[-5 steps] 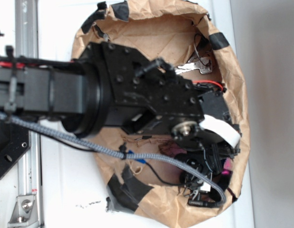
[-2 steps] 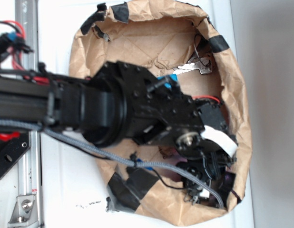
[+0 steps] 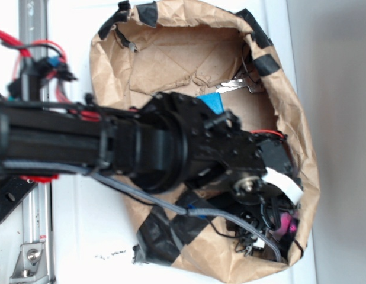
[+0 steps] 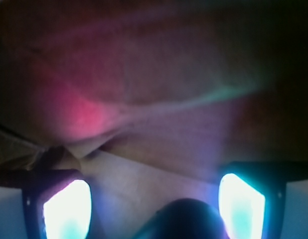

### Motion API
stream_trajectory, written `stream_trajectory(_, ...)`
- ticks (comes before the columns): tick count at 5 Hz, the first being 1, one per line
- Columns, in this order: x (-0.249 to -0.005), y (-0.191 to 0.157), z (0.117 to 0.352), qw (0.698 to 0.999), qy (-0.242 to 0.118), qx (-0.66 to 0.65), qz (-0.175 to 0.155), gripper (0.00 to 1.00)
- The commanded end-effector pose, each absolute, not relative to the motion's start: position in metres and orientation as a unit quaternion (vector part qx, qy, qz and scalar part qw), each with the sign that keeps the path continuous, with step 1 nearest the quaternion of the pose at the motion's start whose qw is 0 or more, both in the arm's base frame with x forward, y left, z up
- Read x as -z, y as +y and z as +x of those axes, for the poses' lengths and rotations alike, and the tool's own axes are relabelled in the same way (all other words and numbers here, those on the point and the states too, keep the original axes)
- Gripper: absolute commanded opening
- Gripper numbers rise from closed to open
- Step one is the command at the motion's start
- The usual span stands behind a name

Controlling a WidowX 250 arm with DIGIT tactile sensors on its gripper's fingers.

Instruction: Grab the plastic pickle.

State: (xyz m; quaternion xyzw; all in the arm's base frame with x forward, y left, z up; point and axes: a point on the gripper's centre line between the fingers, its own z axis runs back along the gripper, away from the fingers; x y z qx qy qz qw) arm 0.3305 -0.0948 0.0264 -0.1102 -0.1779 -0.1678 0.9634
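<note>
The black arm (image 3: 141,148) has pushed further across the brown paper bag (image 3: 171,53), toward its right rim, uncovering part of the blue slab (image 3: 214,102) near the bag's middle. The gripper (image 4: 154,199) stands with its jaws spread apart, the dark rounded plastic pickle (image 4: 181,219) lying between the lit fingertips (image 4: 67,209).

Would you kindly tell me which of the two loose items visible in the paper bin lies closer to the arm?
The bright-blue slab, partly hidden behind the arm; the silvery metal piece lies apart from it, by the paper bin's wall.
</note>
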Motion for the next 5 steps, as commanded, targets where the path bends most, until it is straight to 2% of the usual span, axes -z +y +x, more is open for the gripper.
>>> stream_trajectory(1,-0.046,-0.09,0.327,0.964,-0.181,0.156,-0.116,0.0)
stream_trajectory(2,-0.067,-0.075,0.322,0.97,-0.183,0.117,-0.111,1.0)
stream_trajectory(3,-0.078,-0.063,0.32,0.977,-0.178,0.071,-0.097,1.0)
stream_trajectory(4,-0.079,-0.07,0.321,0.981,-0.156,0.058,-0.096,1.0)
stream_trajectory(5,-0.076,-0.092,0.318,0.982,-0.144,0.067,-0.098,1.0)
